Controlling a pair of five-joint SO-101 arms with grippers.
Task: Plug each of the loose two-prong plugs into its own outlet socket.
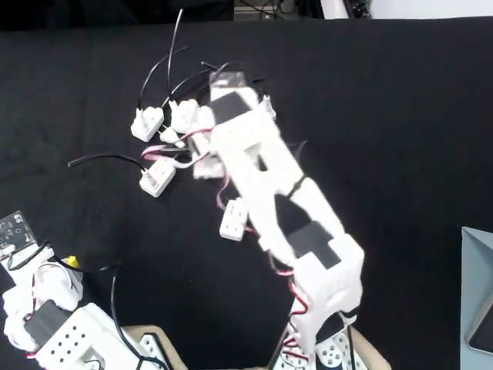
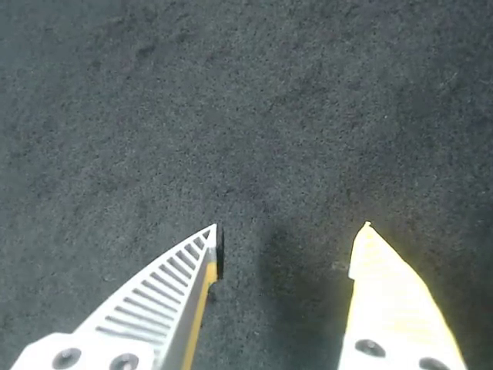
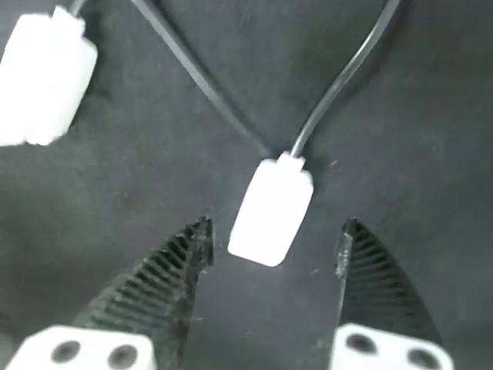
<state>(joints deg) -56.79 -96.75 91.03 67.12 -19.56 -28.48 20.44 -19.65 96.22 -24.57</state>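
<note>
A white socket block (image 3: 269,212) with a black cable lies flat on the black cloth, between the fingertips of my right gripper (image 3: 276,227). That gripper is open and its fingers do not touch the block. A second white block (image 3: 46,77) with its own cable lies farther off. In the high view the right arm (image 1: 269,177) stretches out to a cluster of white plugs and sockets (image 1: 146,123), (image 1: 183,116), (image 1: 158,177). Another white socket block (image 1: 233,220) lies beside the arm. My left gripper (image 2: 290,227) hangs open over bare cloth, holding nothing.
Thin black cables (image 1: 166,69) fan out from the cluster toward the table's far side. The left arm (image 1: 54,316) sits folded at the near left corner. A grey object (image 1: 477,293) stands at the right edge.
</note>
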